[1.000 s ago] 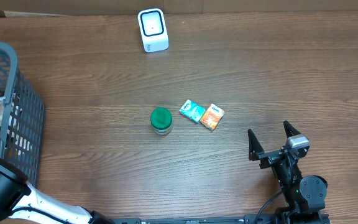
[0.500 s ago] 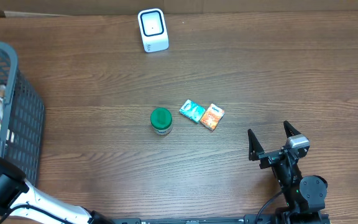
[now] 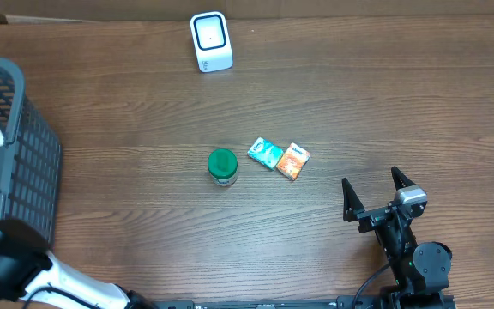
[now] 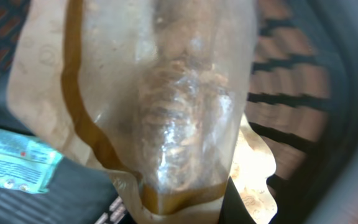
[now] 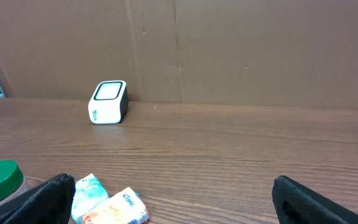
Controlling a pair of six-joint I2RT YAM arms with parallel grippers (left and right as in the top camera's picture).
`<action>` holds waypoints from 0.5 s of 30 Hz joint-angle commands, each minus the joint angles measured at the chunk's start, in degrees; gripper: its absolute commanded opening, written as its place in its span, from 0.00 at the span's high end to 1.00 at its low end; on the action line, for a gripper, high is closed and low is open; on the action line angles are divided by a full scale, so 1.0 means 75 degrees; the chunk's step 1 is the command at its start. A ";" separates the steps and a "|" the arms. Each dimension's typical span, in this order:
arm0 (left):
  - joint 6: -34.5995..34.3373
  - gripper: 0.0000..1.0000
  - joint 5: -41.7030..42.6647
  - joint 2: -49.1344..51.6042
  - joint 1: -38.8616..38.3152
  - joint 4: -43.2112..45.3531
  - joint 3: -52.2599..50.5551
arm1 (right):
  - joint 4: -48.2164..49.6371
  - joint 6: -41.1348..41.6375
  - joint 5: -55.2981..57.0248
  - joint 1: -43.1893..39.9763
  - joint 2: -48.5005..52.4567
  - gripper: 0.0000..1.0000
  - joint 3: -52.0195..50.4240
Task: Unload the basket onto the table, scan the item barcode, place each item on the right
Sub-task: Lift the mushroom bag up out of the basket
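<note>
white scanner (image 5: 109, 102) on wooden table (image 5: 229, 155)

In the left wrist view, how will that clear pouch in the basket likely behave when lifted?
The clear pouch looks like thin film with creases and a wavy edge, so it will probably flop and sag. Its glossy surface may be slippery. Its contents look loose, so weight could shift.

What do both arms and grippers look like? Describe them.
The right arm is black, with a grey block at the wrist and a black cable; the right gripper has two black fingers. The left arm shows a white link and a black joint; its gripper is hidden.
</note>
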 commanded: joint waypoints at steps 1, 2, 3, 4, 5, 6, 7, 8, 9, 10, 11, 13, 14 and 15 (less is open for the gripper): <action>-0.0006 0.95 0.0796 -0.1157 -0.0565 0.0055 0.0350 | 0.0026 -0.0038 0.0067 0.0058 -0.0058 0.00 -0.0082; 0.0000 0.95 0.0793 -0.1355 -0.0740 0.0041 0.0350 | 0.0026 -0.0035 0.0067 0.0058 -0.0058 0.00 -0.0082; 0.0023 0.95 0.0790 -0.1536 -0.0918 0.0032 0.0350 | 0.0026 -0.0038 0.0067 0.0058 -0.0061 0.00 -0.0082; 0.0029 0.96 0.0790 -0.1676 -0.1070 0.0012 0.0350 | 0.0026 -0.0038 0.0067 0.0058 -0.0058 0.00 -0.0082; 0.0050 0.95 0.0790 -0.1821 -0.1253 -0.0020 0.0350 | 0.0026 -0.0038 0.0067 0.0058 -0.0058 0.00 -0.0082; 0.0055 0.96 0.0772 -0.1947 -0.1440 -0.0050 0.0350 | 0.0026 -0.0038 0.0070 0.0058 -0.0058 0.00 -0.0082; 0.0085 0.96 0.0758 -0.2043 -0.1609 -0.0070 0.0350 | 0.0026 -0.0038 0.0070 0.0058 -0.0058 0.00 -0.0082; 0.0137 0.96 0.0743 -0.2133 -0.1813 -0.0093 0.0350 | 0.0026 -0.0038 0.0067 0.0058 -0.0058 0.00 -0.0082; 0.0140 0.95 0.0705 -0.2200 -0.2011 -0.0140 0.0350 | 0.0026 -0.0038 0.0067 0.0058 -0.0061 0.00 -0.0082; 0.0140 0.96 0.0670 -0.2241 -0.2171 -0.0184 0.0350 | 0.0026 -0.0038 0.0067 0.0058 -0.0058 0.00 -0.0082; 0.0137 0.95 0.0589 -0.2267 -0.2366 -0.0248 0.0350 | 0.0026 -0.0038 0.0067 0.0058 -0.0058 0.00 -0.0082; 0.0137 0.96 0.0466 -0.2264 -0.2722 -0.0423 0.0347 | 0.0026 -0.0038 0.0067 0.0058 -0.0058 0.00 -0.0082; 0.0134 0.96 0.0393 -0.2261 -0.2891 -0.0519 0.0323 | 0.0026 -0.0038 0.0067 0.0058 -0.0058 0.00 -0.0082; 0.0137 0.95 0.0353 -0.2261 -0.3040 -0.0560 0.0271 | 0.0026 -0.0038 0.0067 0.0058 -0.0058 0.00 -0.0082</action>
